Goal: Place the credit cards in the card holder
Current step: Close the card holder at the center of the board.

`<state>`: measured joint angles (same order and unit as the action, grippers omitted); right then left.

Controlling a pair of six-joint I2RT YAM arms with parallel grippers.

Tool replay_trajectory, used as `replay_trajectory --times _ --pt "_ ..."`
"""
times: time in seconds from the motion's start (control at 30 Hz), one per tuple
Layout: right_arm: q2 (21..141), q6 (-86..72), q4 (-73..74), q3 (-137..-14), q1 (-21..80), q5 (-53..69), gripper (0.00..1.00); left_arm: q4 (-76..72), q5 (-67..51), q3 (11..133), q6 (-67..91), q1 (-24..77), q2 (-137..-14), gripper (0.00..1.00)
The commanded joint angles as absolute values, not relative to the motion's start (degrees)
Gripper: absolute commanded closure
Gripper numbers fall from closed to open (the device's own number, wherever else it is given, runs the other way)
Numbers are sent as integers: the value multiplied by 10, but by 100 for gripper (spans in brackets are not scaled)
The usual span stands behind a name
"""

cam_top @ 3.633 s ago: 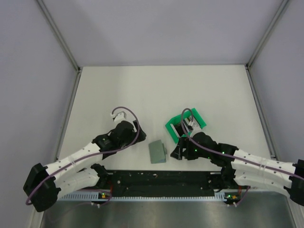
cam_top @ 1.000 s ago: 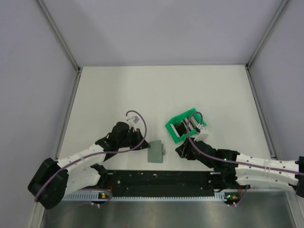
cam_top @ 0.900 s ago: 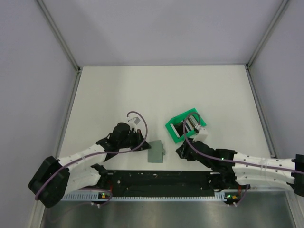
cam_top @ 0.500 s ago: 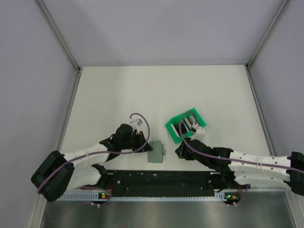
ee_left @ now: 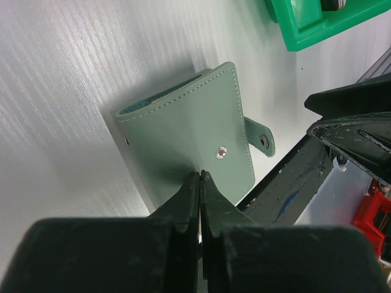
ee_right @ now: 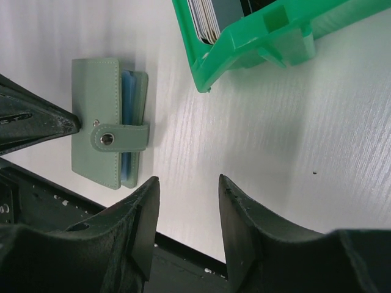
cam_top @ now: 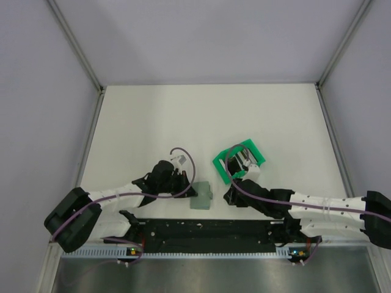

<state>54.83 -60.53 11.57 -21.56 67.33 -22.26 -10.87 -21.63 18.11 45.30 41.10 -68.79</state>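
The card holder (cam_top: 201, 197) (ee_left: 189, 125) (ee_right: 98, 119) lies folded near the table's front edge, its snap strap (ee_right: 120, 137) unfastened and a blue inside (ee_right: 127, 91) showing at one edge. My left gripper (cam_top: 191, 190) (ee_left: 200, 176) is shut, empty, its tips pressing on the holder's cover. My right gripper (cam_top: 228, 197) (ee_right: 186, 183) hangs open and empty over bare table just right of the holder. The credit cards (ee_right: 206, 17) (cam_top: 239, 161) stand on edge inside the green bin.
The bright green open bin (cam_top: 239, 160) (ee_right: 263, 33) (ee_left: 314, 21) sits right of and behind the holder. The black base rail (cam_top: 208, 229) (ee_right: 36, 195) runs along the near edge, close to both grippers. Grey walls enclose the table.
The left arm has slid right until its shut tips reached the card holder. The right arm has barely moved, still beside the holder, jaws slightly narrower.
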Motion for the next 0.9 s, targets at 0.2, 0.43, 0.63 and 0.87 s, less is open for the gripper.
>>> replay_trajectory --times 0.2,0.43,0.63,0.87 --pt "584 -605 84 -255 668 -211 57 -146 -243 211 458 420 -672 100" --pt "596 -600 76 -260 665 -207 59 -153 -243 200 456 423 -682 100" --pt "608 -589 65 -269 659 -201 66 -153 -231 181 458 427 -687 100" --pt "629 -578 57 -282 654 -192 67 -149 -221 163 459 432 -678 100"
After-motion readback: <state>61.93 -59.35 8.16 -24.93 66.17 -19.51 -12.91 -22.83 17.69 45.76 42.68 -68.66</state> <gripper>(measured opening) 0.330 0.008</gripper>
